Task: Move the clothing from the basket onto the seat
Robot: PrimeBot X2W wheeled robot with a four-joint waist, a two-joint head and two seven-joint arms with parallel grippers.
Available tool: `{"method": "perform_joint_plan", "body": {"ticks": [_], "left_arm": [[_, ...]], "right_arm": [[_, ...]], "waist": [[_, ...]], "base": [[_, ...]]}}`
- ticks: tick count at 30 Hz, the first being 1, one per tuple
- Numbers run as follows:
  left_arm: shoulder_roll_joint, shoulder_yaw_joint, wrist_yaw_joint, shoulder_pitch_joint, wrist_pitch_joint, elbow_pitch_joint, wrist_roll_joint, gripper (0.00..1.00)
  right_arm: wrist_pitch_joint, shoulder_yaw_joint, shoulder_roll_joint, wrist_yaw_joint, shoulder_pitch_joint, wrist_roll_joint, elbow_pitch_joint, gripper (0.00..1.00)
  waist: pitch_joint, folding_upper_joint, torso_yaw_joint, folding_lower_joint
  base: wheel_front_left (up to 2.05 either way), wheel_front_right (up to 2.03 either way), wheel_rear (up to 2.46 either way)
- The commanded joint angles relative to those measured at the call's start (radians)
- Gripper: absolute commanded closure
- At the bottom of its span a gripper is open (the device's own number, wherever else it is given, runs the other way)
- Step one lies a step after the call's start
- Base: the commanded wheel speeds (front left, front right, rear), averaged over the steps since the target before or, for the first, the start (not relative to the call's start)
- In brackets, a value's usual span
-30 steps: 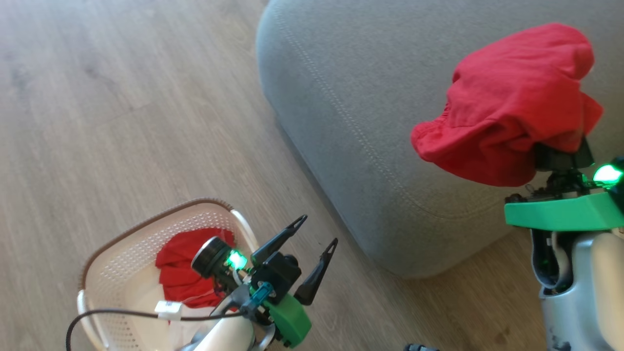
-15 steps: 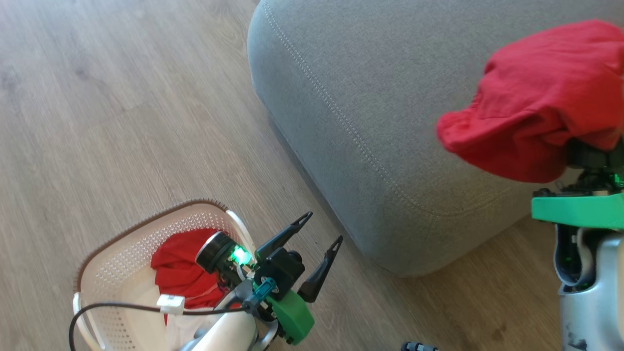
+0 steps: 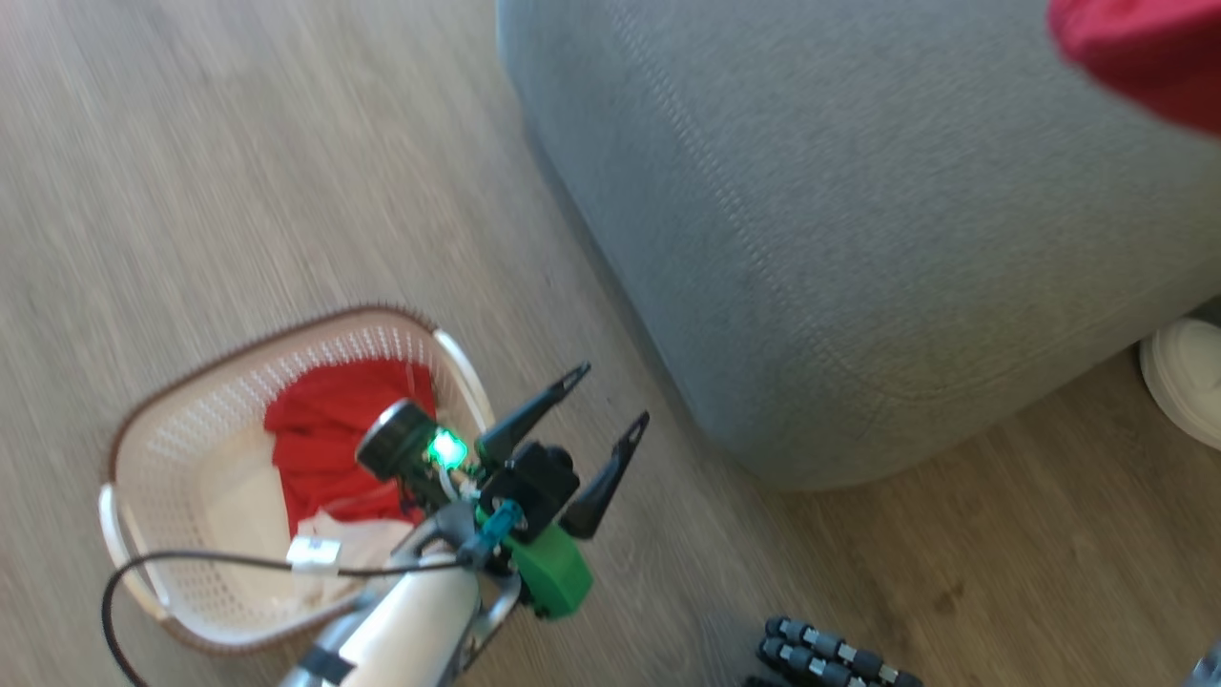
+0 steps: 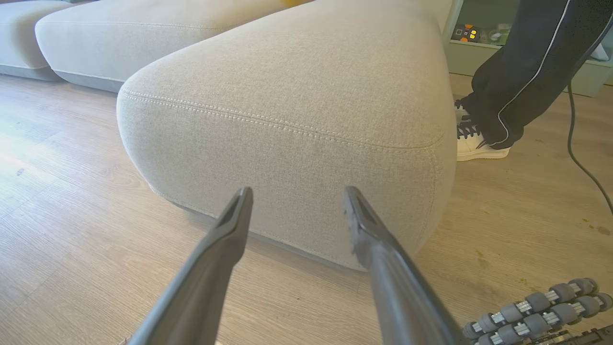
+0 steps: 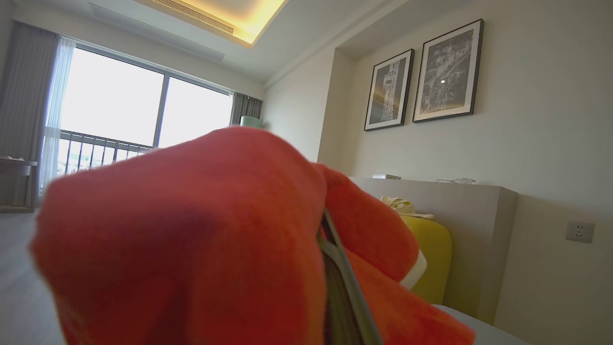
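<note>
Soft, limp red cloth by the look of it: judged light, not fragile, apt to sag, drape and slip out of a loose hold rather than keep any shape. Best pinched deep into a bunched fold near the middle of the heap, not at a thin edge, so as to lift the whole piece at once and trail no corner over a rim. Held garment (image 3: 1145,52) at the upper right corner of the head view, up over the grey seat (image 3: 858,239), not yet lying on it. Same held garment (image 5: 191,230) a big red mound across the lower left and centre of the right wrist view, a white strip at its right edge. Right gripper (image 5: 329,235) clamped tight on that cloth, one dark finger showing in a crease between two folds at lower centre. Second garment (image 3: 329,434) crumpled inside the basket (image 3: 181,382) at the lower left of the head view, down on the wooden floor (image 3: 191,143), near the seat's rounded corner. Left gripper (image 3: 612,392) at full spread, empty, touching nothing, at lower centre just right of the basket. In the left wrist view, left gripper (image 4: 298,191) aimed at the seat's front face.
</note>
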Motion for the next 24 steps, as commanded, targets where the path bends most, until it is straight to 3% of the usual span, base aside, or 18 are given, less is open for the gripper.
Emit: {"method": "perform_joint_plan", "body": {"ticks": [1, 9, 13, 17, 24], "left_arm": [[0.006, 0.022, -0.002, -0.035, -0.005, -0.021, 0.013, 0.0], [0.026, -0.029, -0.008, -0.124, -0.005, -0.003, 0.04, 0.0], [0.035, -0.025, 0.012, -0.163, -0.005, -0.003, 0.03, 0.0], [0.046, -0.03, 0.033, -0.199, -0.005, -0.015, 0.026, 0.0], [0.039, -0.044, 0.058, -0.216, -0.005, -0.018, 0.013, 0.0]], "right_arm": [[0.001, -0.002, -0.024, 0.0, -0.041, 0.02, -0.021, 1.0], [0.001, -0.109, -0.109, 0.0, -0.274, 0.113, 0.159, 1.0], [0.001, -0.154, -0.155, 0.0, -0.377, 0.132, 0.272, 1.0], [0.001, -0.163, -0.215, 0.0, -0.463, 0.103, 0.41, 1.0], [0.001, -0.227, -0.248, 0.0, -0.526, 0.058, 0.693, 1.0]], "waist": [[0.058, 0.0, 0.022, -0.0001], [0.206, 0.0, 0.047, -0.0001], [0.258, 0.0, 0.071, -0.0001], [0.301, 0.0, 0.106, -0.0001], [0.326, 0.0, 0.162, -0.0001]], "base": [[0.0, 0.0, 0.0], [0.0, 0.0, 0.0], [0.0, 0.0, 0.0], [0.0, 0.0, 0.0], [0.0, 0.0, 0.0]]}}
